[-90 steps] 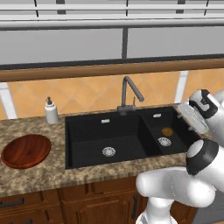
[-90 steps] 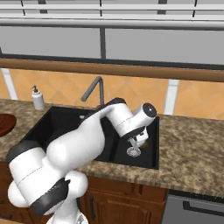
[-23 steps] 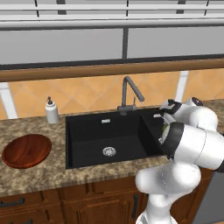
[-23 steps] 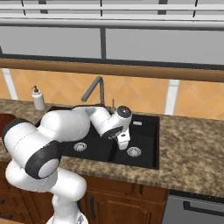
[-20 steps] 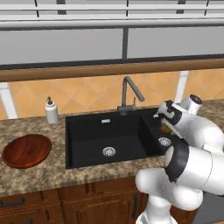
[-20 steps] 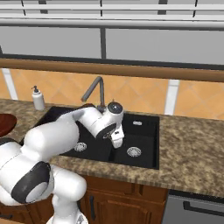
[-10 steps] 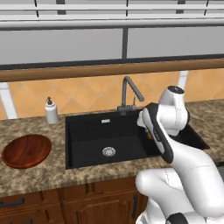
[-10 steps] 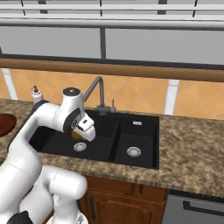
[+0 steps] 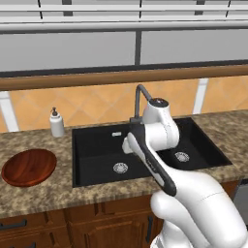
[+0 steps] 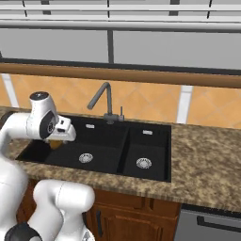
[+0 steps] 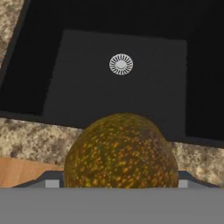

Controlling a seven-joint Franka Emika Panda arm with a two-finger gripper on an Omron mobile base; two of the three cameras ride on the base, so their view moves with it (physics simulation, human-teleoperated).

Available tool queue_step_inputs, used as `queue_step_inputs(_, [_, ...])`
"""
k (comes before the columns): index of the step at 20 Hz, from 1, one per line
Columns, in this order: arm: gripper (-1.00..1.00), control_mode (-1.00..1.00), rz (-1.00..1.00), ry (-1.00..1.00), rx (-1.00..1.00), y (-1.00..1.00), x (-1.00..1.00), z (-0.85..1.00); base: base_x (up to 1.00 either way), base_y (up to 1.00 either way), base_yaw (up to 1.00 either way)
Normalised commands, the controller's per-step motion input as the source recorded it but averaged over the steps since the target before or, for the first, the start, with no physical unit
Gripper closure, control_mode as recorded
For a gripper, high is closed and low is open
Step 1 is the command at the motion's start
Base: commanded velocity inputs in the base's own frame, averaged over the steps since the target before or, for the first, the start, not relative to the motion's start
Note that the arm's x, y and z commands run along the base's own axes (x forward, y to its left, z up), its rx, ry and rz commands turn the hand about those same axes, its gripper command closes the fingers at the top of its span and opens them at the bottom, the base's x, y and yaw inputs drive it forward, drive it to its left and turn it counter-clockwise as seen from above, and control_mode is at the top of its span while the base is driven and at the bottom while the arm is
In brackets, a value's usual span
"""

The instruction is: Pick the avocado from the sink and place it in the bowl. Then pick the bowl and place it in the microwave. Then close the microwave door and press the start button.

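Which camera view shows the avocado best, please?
The hand view: the avocado sits large and close, its speckled skin clear. In the right base view only a sliver shows under the hand; in the left base view the arm covers it.

The avocado (image 11: 121, 151) sits directly at the end effector (image 10: 60, 137), above the left basin of the sink (image 9: 97, 155). That basin's drain (image 11: 121, 64) lies below and ahead of it. The bowl (image 9: 29, 167) rests on the surface (image 9: 43, 193) to its left (well apart), and the faucet (image 10: 104, 101) stands to its right, behind the sink.
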Motion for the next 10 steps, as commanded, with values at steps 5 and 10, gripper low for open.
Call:
queue_step_inputs(5, [1.00, -1.00, 0.28, 0.17, -0.10, 1.00, 0.33, 0.06, 0.00, 0.00, 0.00])
queue_step_inputs(10, [1.00, -1.00, 0.08, 0.12, 0.04, 0.97, 0.08, 0.26, 0.00, 0.00, 0.00])
